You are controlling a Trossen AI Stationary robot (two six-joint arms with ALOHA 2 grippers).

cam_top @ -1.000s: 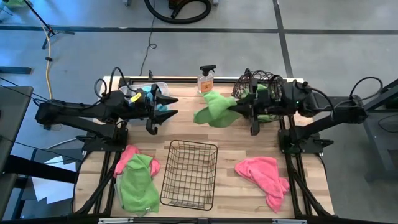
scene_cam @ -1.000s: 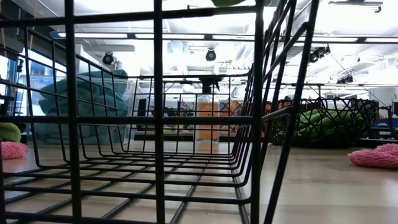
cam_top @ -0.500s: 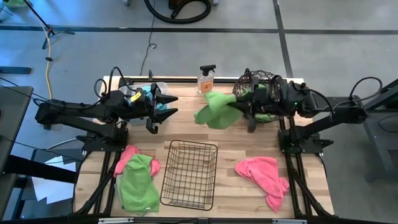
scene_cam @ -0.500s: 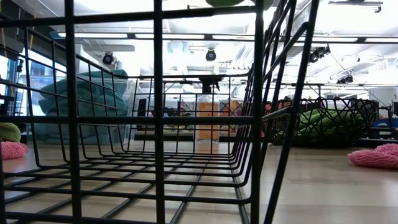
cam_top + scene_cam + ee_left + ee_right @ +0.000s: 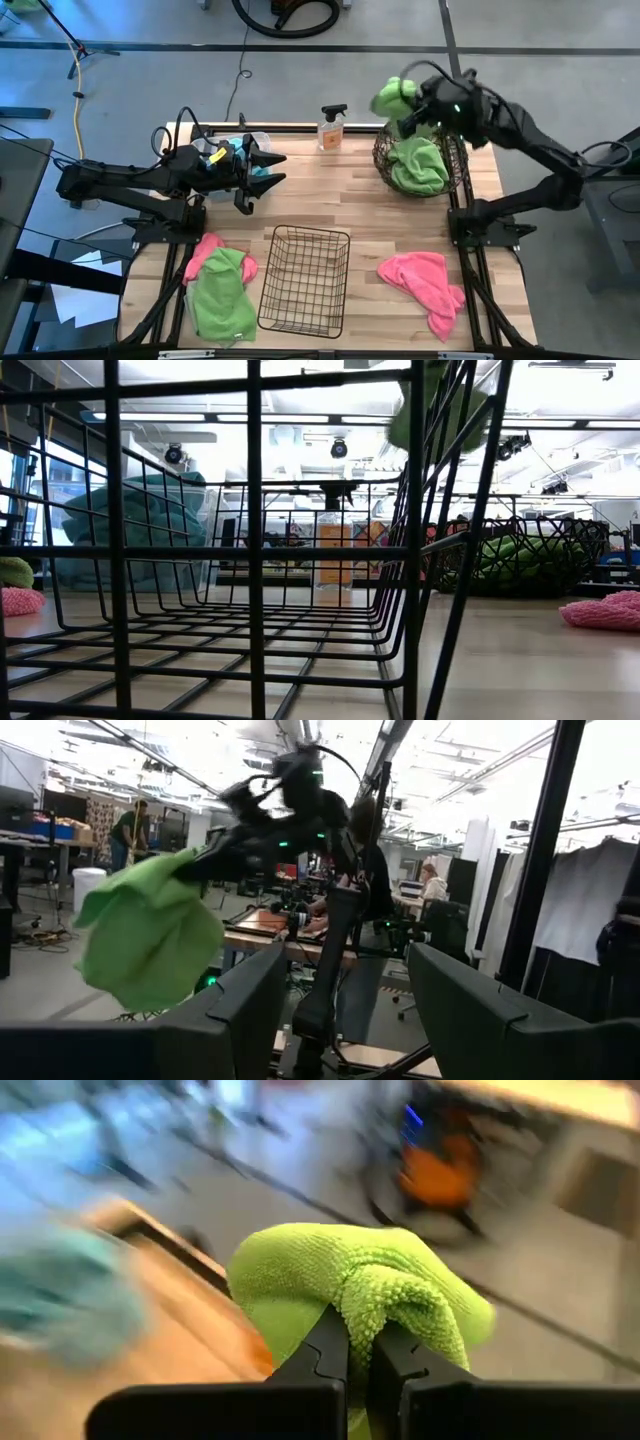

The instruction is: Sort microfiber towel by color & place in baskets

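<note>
Pinching lime green towel between pressed-together fingers, right gripper hung raised above round woven-wire basket. Best next: centre over green pile below, lower, then release. Left gripper spread, idle beside clear bin.

No legible text, labels, brands or numbers anywhere in view.

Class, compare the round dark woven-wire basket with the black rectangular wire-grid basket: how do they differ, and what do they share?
The round dark woven-wire basket is bowl-shaped; the black rectangular wire-grid basket is boxy with a straight grid. The round one holds a lime green cloth; the rectangular one holds nothing. The round one sits at the table's far right, the rectangular one near the front middle. Both are dark open wire.
</note>
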